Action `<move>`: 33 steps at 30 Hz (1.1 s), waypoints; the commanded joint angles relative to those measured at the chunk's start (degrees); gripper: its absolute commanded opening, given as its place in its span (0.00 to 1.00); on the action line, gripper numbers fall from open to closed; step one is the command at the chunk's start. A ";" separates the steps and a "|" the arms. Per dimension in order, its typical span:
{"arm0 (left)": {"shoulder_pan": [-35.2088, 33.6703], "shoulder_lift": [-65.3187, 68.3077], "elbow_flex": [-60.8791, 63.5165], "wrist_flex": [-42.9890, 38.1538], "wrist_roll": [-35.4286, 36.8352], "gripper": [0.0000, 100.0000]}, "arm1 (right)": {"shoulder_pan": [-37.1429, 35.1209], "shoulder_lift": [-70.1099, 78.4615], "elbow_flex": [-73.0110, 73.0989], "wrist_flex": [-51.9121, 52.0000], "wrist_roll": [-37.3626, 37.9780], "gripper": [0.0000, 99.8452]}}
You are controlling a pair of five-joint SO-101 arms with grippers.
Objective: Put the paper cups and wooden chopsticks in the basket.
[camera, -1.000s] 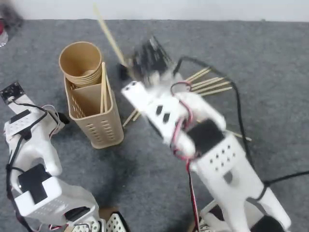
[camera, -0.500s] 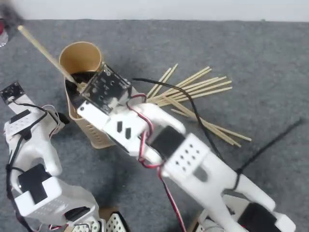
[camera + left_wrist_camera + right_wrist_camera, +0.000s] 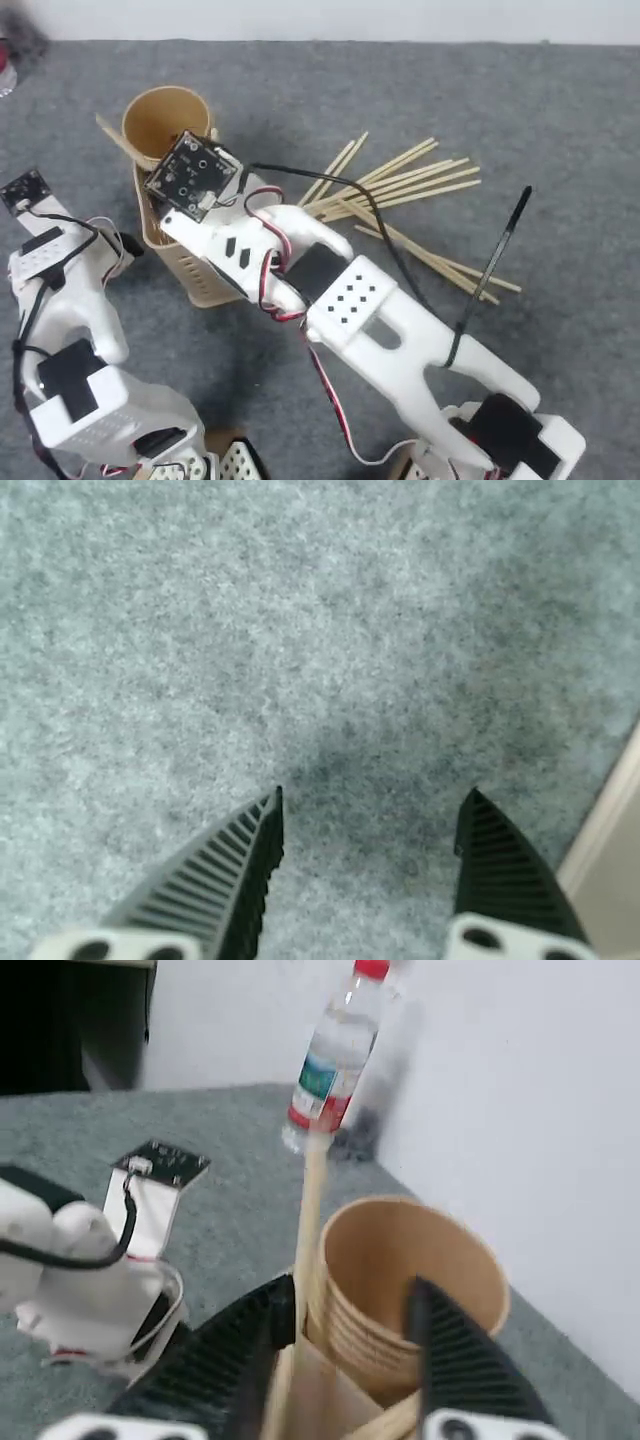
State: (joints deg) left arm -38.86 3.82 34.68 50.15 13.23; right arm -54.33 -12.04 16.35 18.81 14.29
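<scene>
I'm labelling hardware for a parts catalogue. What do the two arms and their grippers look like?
The left arm and right arm are white plastic with black motor blocks and red, white and black wires. The right arm carries a dark circuit board. The left gripper and right gripper have black, ridged, tapering fingers on white bases.

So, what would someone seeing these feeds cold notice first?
The right arm's claw hangs open over the beige slotted plastic basket. A long wooden chopstick stands close by one of its fingers, next to the stack of brown paper cups in the basket. After that, the eye goes to the fan of loose wooden chopsticks lying on the grey carpet beside the basket.
</scene>
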 commanded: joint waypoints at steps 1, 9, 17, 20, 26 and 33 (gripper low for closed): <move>-0.18 -1.85 -0.84 0.26 -0.35 0.26 | 1.10 -6.46 -2.55 2.95 1.23 0.23; -0.26 -1.85 -0.75 0.26 -0.35 0.26 | 18.07 -14.73 -12.66 31.87 0.70 0.16; -0.26 -1.85 -0.75 0.26 -0.35 0.26 | 35.65 -8.57 -3.34 42.42 4.22 0.16; -0.26 -1.85 -0.66 0.26 -0.35 0.26 | 36.88 -1.01 1.85 42.15 11.87 0.16; -0.26 -1.85 -0.57 0.26 -0.35 0.26 | 40.75 14.46 2.29 35.38 15.47 0.16; -0.26 -1.85 -0.57 0.26 -0.35 0.26 | 41.98 27.74 -4.31 34.24 18.02 0.15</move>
State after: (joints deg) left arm -38.86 3.82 34.68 50.15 13.23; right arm -12.75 13.80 16.70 54.07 31.25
